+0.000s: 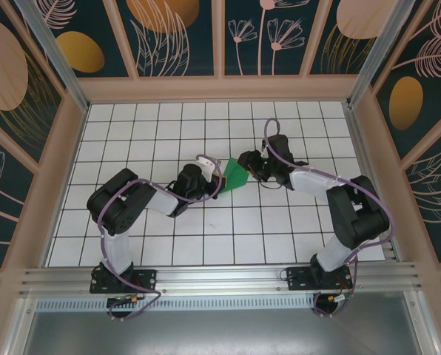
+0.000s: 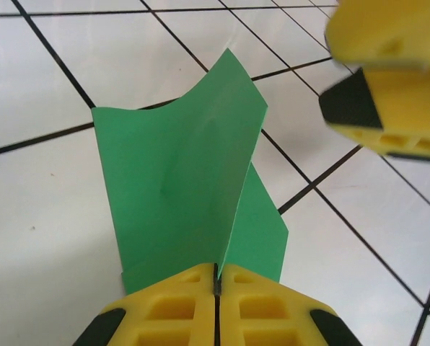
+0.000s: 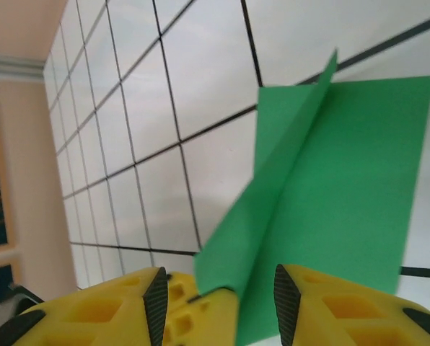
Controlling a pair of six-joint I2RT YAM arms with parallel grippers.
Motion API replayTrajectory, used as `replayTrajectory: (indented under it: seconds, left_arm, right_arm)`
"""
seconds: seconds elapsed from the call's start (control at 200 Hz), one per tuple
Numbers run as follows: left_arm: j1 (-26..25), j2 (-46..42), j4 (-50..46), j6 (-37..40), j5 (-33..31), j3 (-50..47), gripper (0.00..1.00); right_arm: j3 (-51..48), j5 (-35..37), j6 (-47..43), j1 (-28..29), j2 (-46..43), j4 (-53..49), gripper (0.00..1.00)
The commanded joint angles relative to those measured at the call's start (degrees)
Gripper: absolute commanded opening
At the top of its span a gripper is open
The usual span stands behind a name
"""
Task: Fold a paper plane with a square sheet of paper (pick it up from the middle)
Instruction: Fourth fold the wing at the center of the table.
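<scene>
Left gripper [image 2: 216, 288] is clamping shut, its yellow fingers [image 2: 200, 317] pressing together with no gap showing; it is gripping the near edge of the green sheet of paper [image 2: 179, 187]; the sheet is standing away from those fingers in two flaps that are meeting along a raised crease, the wider flap curling at its far corner; the right gripper [image 2: 381, 94] is hanging beyond and to the right, apart from the sheet in this view.

On the right wrist camera the right gripper [image 3: 222, 306] is standing released, its fingers [image 3: 92, 317] sitting well apart; a folded corner of the sheet [image 3: 330, 202] is reaching down into the gap between them, and neither pad is visibly pressing on it.

From above, both arms are reaching inward over the white tiled table [image 1: 206, 244]; the sheet [image 1: 235, 176] is sitting between the left gripper [image 1: 214, 180] and the right gripper [image 1: 244, 164], near the middle of the table; whether the sheet is touching the tiles I cannot tell.
</scene>
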Motion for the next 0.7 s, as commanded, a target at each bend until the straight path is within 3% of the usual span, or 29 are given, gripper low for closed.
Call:
replayTrajectory:
  seconds: [0.0, 0.29, 0.535, 0.696]
  left_arm:
    - [-0.2, 1.6, 1.6, -6.5, 4.1, 0.3, 0.07]
    - [-0.2, 2.9, -0.9, -4.6, 5.4, 0.3, 0.07]
    - [-0.2, 1.6, -1.6, -1.8, 5.0, -0.1, 0.09]
    - [-0.1, 0.9, -1.9, 1.4, 5.1, -0.2, 0.10]
  right_arm:
    - [-2.1, -2.8, -6.3, -0.6, 0.1, 3.0, 0.45]
    - [-0.8, -4.8, -8.5, -0.9, 4.5, 3.6, 0.37]
    - [4.2, -3.1, -7.4, -1.1, 6.3, -3.6, 0.50]
    - [9.9, -2.7, -5.5, -1.1, 9.9, -11.7, 0.49]
